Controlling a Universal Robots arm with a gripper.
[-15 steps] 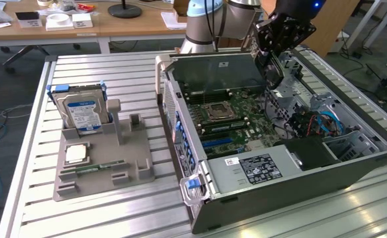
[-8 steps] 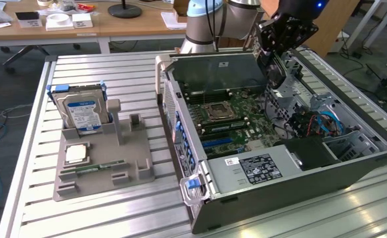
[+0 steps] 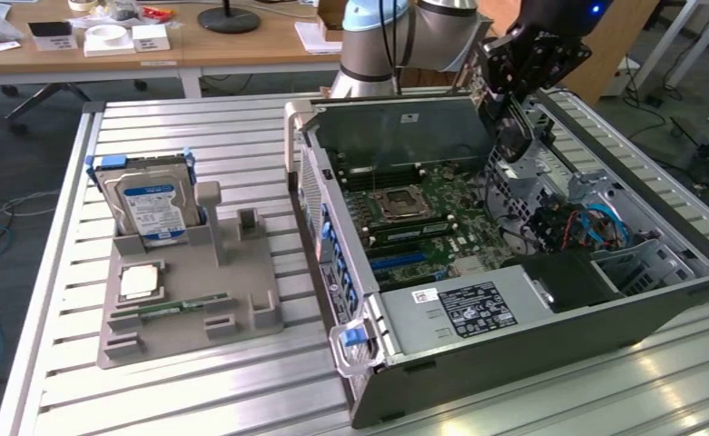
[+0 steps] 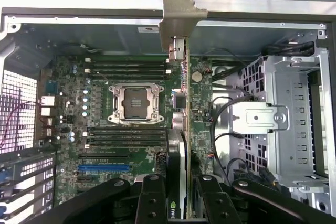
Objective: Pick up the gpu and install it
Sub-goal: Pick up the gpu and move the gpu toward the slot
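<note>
So, starting at the exterior view's left: the gray stand [image 3: 245, 313] sits on the slatted metal counter [image 3: 209, 127] with the hard drive [image 3: 148, 209] upright in it. A square chip [image 3: 140, 282] and the green RAM stick [image 3: 184, 306] lie flat lower down on the stand. None of that is being touched.

The middle is the open computer case [image 3: 476, 363], lying on its side with the motherboard [image 3: 433, 222] facing up.

The action is over at the exterior view's right. The hand [image 3: 514, 95] hangs above the far corner of the case, clamped on the gpu [image 3: 514, 136], which dangles below it. In the wrist view you're looking straight down the card [image 4: 180, 129] edge-on. It sits pinched between the two black fingers [image 4: 152, 198], and its metal bracket [image 4: 176, 19] is at the far end, out over the case wall.

So I'd say the pickup is done and we're in the carry-over-the-case part of the install. The card looks like it's in the air, not in any slot.

For it to seat, my guess is it needs turning. The blue slot [image 4: 104, 168] runs crossways to the card right now and sits well apart from it. The bracket would need to end up at the case's vented back wall, and the card has to go down dead straight. I can't tell how much clearance there is over the board.
</note>
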